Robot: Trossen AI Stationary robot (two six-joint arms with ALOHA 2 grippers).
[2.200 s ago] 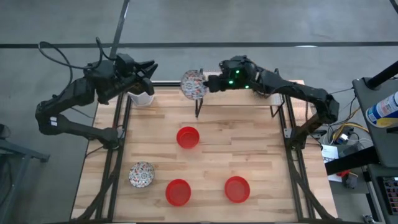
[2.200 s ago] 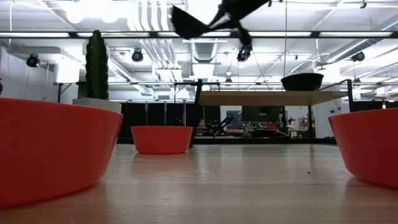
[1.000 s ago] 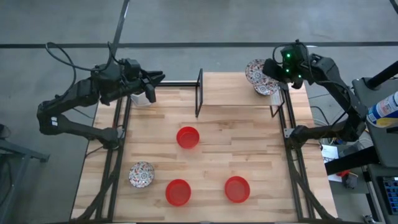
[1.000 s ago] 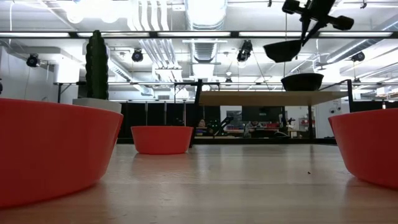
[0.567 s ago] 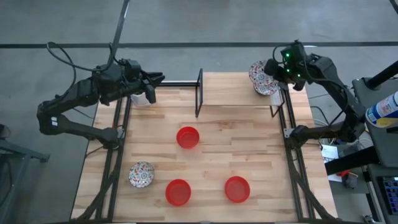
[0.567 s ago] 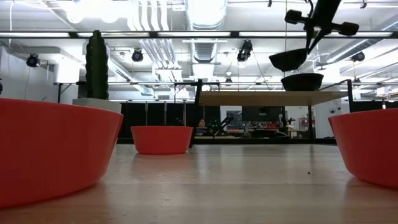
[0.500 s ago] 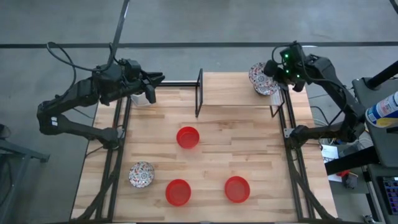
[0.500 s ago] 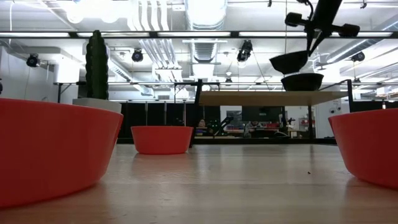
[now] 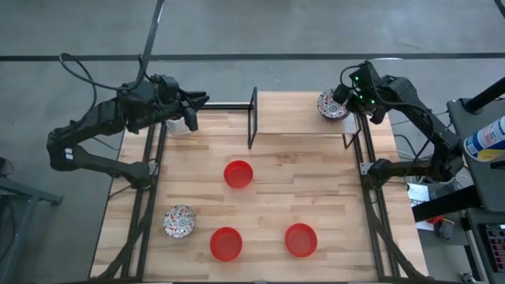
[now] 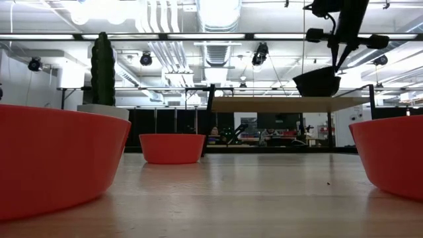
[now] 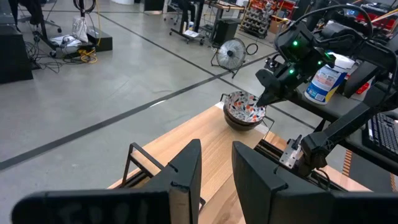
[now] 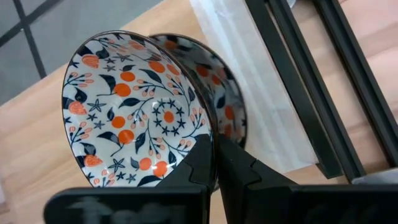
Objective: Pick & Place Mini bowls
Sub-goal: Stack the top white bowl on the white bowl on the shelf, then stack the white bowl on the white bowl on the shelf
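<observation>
Patterned bowl lowered into its twin at the bench's far right corner

The right pincer (image 12: 214, 163), clamped on the rim of a floral bowl (image 12: 140, 109), has come down over the last second so this bowl now nests in a second floral bowl (image 12: 227, 102), apparently touching; stacking looks nearly done, release pending. The left pincer (image 11: 214, 165) waits open at the far left. 3 red bowls (image 9: 238, 174) and 1 more floral bowl (image 9: 179, 222) remain; no legible writing

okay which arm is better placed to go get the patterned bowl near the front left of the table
The left. Its gripper is open and hovers on that side, while the right gripper is shut on a floral bowl over the far right corner.
</observation>
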